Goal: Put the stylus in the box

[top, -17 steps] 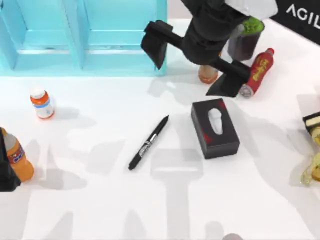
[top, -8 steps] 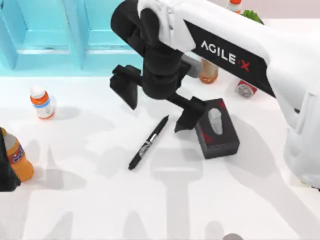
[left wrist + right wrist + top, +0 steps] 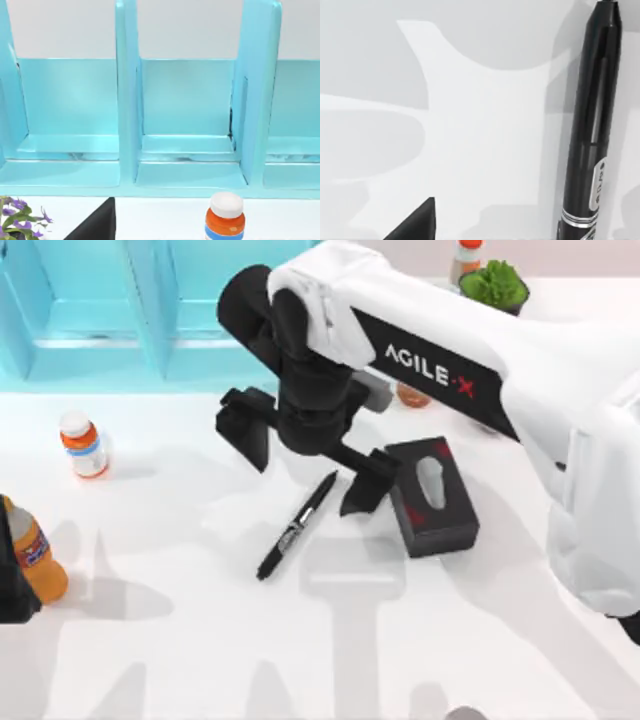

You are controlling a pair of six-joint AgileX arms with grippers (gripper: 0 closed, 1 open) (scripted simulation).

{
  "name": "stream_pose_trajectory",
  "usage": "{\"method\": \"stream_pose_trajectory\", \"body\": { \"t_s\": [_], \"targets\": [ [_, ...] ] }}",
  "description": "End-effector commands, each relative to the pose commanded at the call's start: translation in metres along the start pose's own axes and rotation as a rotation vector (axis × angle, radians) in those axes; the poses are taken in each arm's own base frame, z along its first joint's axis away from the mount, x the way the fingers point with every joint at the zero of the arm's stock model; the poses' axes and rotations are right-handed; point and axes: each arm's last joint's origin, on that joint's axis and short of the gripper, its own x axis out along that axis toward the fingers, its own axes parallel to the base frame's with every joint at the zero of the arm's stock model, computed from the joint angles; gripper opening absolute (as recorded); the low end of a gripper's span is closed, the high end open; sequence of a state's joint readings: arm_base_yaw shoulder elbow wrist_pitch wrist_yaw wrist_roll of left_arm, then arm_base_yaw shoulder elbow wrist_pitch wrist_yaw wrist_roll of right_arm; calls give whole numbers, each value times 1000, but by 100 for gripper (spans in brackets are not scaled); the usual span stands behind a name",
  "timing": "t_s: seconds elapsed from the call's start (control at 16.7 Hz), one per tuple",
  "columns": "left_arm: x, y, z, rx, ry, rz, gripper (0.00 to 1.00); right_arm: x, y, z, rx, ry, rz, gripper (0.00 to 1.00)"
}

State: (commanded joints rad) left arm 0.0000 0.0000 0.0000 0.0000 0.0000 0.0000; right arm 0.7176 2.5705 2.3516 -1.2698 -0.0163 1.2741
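Stylus [image 3: 297,525]: lay flat and diagonal on the white bench [image 3: 200,640], mid-bench, untouched. Right gripper [image 3: 305,462]: hovered above its upper end, jaws spread wide. Black tissue box [image 3: 431,496]: just right of the stylus, close beside one jaw. Cyan shelf [image 3: 160,310]: behind. Small white-capped bottle [image 3: 83,445] and orange bottle [image 3: 33,550]: far left. Plant [image 3: 492,285]: rear right.

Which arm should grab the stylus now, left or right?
Right. Its open right gripper hangs above the stylus, which lies on the table beside the black tissue box. The left gripper sits parked at the table's left edge.
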Motion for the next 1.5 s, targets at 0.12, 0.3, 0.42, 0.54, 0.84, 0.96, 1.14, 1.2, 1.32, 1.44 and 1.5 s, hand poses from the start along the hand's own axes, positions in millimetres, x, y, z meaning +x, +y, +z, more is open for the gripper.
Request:
{"method": "stream_pose_trajectory", "body": {
  "t_s": [0.12, 0.3, 0.42, 0.54, 0.84, 0.96, 1.14, 1.2, 1.32, 1.44, 1.5],
  "targets": [
    [0, 0, 0, 0, 0, 0, 100, 34, 7, 3, -1, -5, 18, 100],
    [0, 0, 0, 0, 0, 0, 100, 67, 2, 1, 0, 0, 0, 100],
    [0, 0, 0, 0, 0, 0, 100, 70, -4, -2, 0, 3, -8, 100],
    [0, 0, 0, 0, 0, 0, 100, 64, -7, -5, 1, -1, 3, 100],
    [0, 0, 0, 0, 0, 0, 100, 63, -7, -5, 1, -1, 5, 92],
    [0, 0, 0, 0, 0, 0, 100, 63, -7, -5, 1, -1, 5, 77],
    [0, 0, 0, 0, 0, 0, 100, 63, -7, -5, 1, -1, 5, 55],
    [0, 0, 0, 0, 0, 0, 100, 63, -7, -5, 1, -1, 5, 47],
    [0, 0, 0, 0, 0, 0, 100, 63, -7, -5, 1, -1, 5, 32],
    [0, 0, 0, 0, 0, 0, 100, 63, -7, -5, 1, -1, 5, 17],
    [0, 0, 0, 0, 0, 0, 100, 63, -7, -5, 1, -1, 5, 10]
  ]
}}
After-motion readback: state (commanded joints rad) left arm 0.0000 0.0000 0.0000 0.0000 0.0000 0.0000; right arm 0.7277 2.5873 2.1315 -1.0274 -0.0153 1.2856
